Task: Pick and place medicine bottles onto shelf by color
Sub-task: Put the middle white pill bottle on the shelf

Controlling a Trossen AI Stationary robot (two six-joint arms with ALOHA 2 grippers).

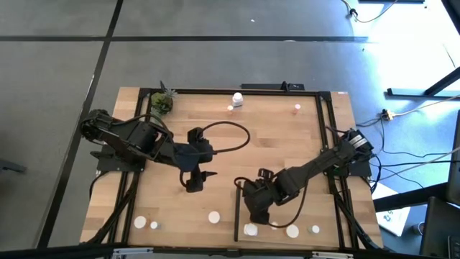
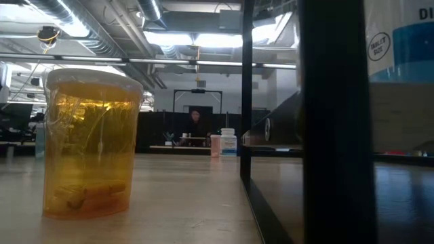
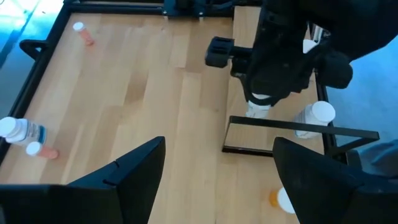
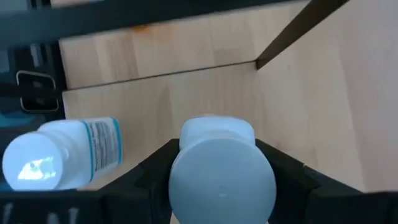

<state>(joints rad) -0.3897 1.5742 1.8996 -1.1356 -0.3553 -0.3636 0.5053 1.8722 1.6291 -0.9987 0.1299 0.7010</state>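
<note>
The shelf (image 1: 287, 208) is a light-wood panel at the near right, with a black upright strip (image 1: 236, 216) along its left edge. My right gripper (image 1: 253, 219) is over its near left corner, shut on a white-capped white bottle (image 4: 222, 177). A second white bottle (image 4: 62, 152) stands upright on the shelf, with a small one (image 1: 315, 229) beside it. My left gripper (image 3: 217, 180) is open and empty above the table's middle (image 1: 194, 181). Three bottles (image 1: 214, 216) stand near the table's front edge, and others (image 1: 237, 99) at the far edge. My right gripper holds the white bottle's body just under the cap (image 4: 186, 140), one finger on each side. The fingers come from above, pointing down. The bottle is upright (image 3: 258, 111); whether its bottom rests on the shelf or hangs just above it, I cannot tell.
A small green potted plant (image 1: 162, 103) stands at the far left corner. Black frame rails (image 1: 244, 91) run round the tabletop. An amber bottle (image 2: 88, 142) stands close to the low camera. A person (image 2: 195, 122) shows in the room behind the table.
</note>
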